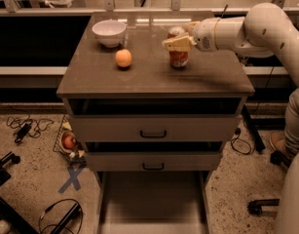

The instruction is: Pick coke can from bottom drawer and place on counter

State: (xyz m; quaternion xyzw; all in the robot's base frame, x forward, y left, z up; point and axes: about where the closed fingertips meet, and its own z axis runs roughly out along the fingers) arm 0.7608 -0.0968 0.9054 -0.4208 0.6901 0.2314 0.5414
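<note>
Now we see our gripper [177, 42], reaching across from the counter's edge, open around the upper part of the coke can [178, 58]. The can stands upright on the counter [149, 78], near an orange [123, 58]; below, the bottom drawer [151, 201] is pulled out.

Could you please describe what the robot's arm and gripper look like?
The arm is made of smooth, rounded off-white segments, thick and tube-like, with a bulbous elbow. A thin dark wire sticks up near the wrist. The gripper, at the top of the coke can on the counter, is a pale yellowish-tan wedge. No markings show.
</note>
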